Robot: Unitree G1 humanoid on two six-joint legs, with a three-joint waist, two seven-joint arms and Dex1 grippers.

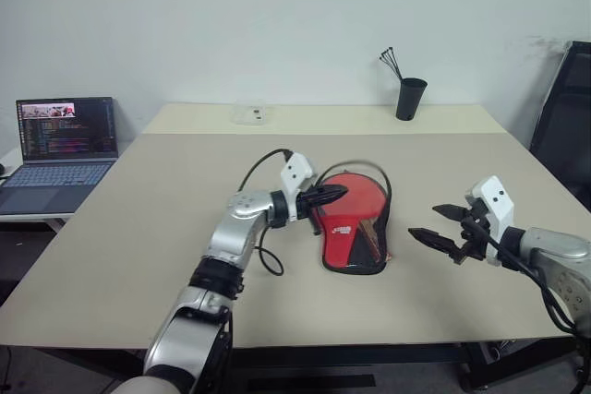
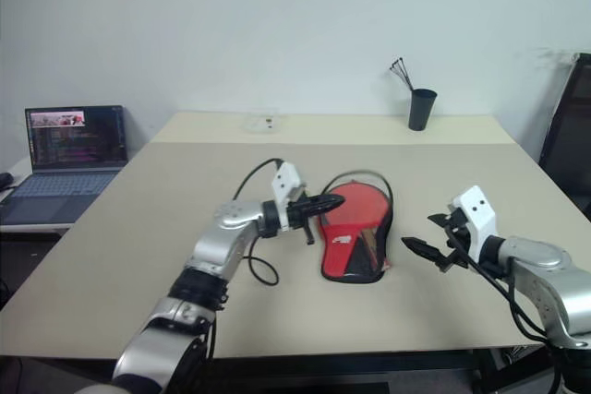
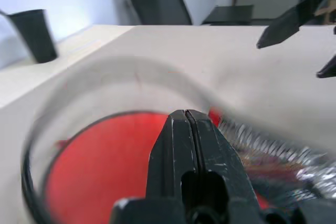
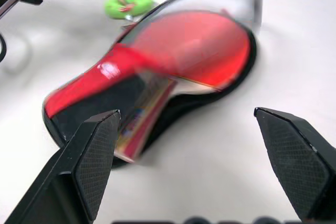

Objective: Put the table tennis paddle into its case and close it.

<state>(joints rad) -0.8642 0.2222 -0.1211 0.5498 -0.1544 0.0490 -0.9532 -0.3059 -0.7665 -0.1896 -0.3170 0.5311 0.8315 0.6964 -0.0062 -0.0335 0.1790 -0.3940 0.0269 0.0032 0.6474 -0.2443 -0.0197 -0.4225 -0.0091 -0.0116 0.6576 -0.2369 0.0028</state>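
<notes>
The case [image 1: 340,232] lies in the middle of the table [image 1: 138,228], its red logo flap folded partly over the lower half. The table tennis paddle [image 1: 362,196] rests inside, its red face showing and its striped handle [image 1: 373,243] poking out beside the flap. My left gripper [image 1: 340,194] is shut and empty. It hovers level at the left edge of the paddle's face [image 3: 100,166]. To the right of the case my right gripper [image 1: 425,221] stands open, apart from it, and the case [image 4: 100,85] lies between its fingers [image 4: 100,145] in the right wrist view.
A laptop [image 1: 60,149] sits on a side desk at the left. A black cup [image 1: 410,97] with sticks and a small clear box [image 1: 251,114] stand at the table's far edge. A black chair [image 1: 563,126] is at the right. A small green object [image 4: 128,4] lies past the case.
</notes>
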